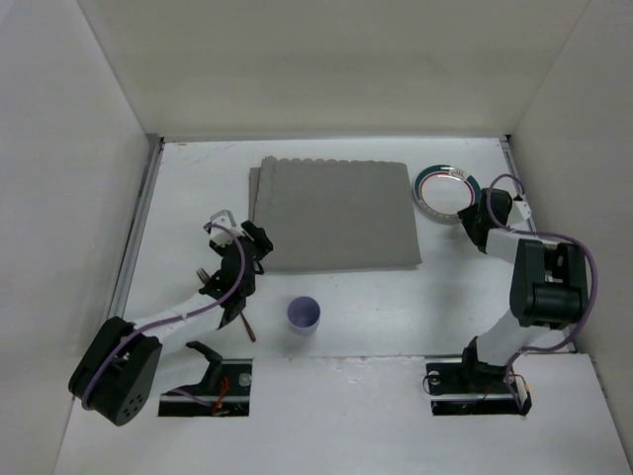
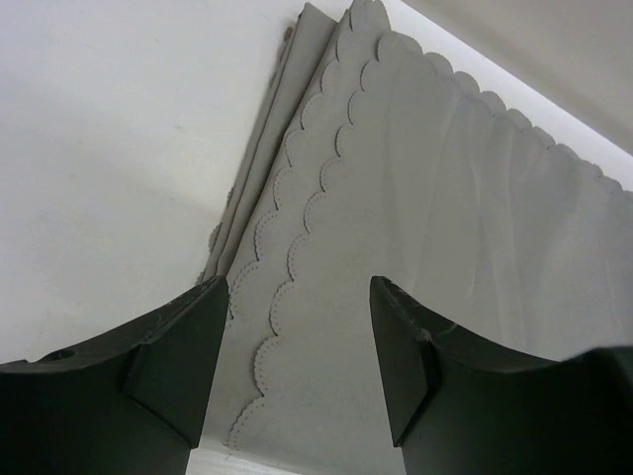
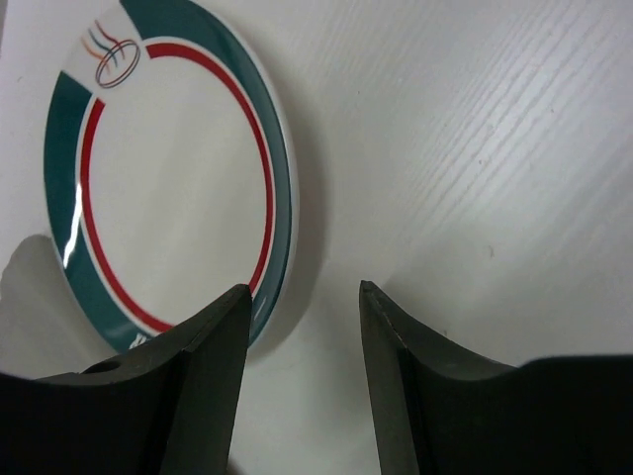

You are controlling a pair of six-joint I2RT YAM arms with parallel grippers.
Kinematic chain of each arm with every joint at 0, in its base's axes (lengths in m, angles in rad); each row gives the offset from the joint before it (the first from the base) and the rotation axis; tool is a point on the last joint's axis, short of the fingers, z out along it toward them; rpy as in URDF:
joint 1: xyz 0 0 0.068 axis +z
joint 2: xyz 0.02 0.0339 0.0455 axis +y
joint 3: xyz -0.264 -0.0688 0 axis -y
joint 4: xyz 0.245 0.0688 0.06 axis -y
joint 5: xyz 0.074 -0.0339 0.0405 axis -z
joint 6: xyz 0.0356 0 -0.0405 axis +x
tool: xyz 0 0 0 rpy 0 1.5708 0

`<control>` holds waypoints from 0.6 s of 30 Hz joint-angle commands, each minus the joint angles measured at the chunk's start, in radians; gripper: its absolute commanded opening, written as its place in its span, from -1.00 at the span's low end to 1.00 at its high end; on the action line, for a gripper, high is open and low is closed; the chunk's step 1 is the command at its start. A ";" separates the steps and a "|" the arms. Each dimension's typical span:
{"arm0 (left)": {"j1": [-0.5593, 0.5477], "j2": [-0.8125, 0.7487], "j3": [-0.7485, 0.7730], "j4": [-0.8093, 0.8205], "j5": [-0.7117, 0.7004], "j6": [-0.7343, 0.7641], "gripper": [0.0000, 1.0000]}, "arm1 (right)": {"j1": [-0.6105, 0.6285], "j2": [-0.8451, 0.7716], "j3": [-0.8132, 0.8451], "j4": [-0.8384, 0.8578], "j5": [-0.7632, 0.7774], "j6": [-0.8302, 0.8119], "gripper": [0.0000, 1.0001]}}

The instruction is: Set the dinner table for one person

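The dinner table (image 1: 183, 198) is a white top walled by white panels. A grey scalloped placemat (image 1: 336, 213) lies at its middle back, in layers along its left edge (image 2: 297, 198). My left gripper (image 1: 257, 240) hovers over the mat's near left corner, open (image 2: 299, 287), with nothing between its fingers. A white plate (image 1: 445, 188) with a teal and red rim (image 3: 168, 188) sits right of the mat. My right gripper (image 1: 475, 226) stands open (image 3: 303, 289) just beside the plate's near right rim, empty.
A small purple cup (image 1: 304, 315) stands near the front, below the mat. Cutlery with brown handles (image 1: 248, 325) lies partly hidden under the left arm. White walls close in the left, back and right sides.
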 commanded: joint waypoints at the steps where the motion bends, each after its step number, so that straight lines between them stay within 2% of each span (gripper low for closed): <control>1: -0.002 0.004 -0.002 0.067 -0.018 -0.002 0.14 | -0.022 0.073 0.073 0.090 -0.065 0.011 0.06; 5: -0.004 0.010 -0.002 0.069 -0.015 -0.002 0.14 | -0.032 0.149 0.113 0.156 -0.118 0.022 -0.02; 9: -0.007 0.013 0.000 0.069 -0.022 -0.001 0.14 | -0.038 0.209 0.139 0.155 -0.151 0.069 -0.40; 11: -0.002 0.018 0.000 0.069 -0.015 -0.002 0.14 | -0.045 0.222 0.136 0.167 -0.157 0.103 -0.67; 13: -0.007 0.015 0.000 0.069 -0.021 0.001 0.14 | -0.048 0.190 0.093 0.217 -0.161 0.134 -0.80; 18: -0.004 0.033 0.006 0.069 -0.013 -0.002 0.14 | -0.044 -0.030 0.005 0.325 -0.161 0.128 -0.83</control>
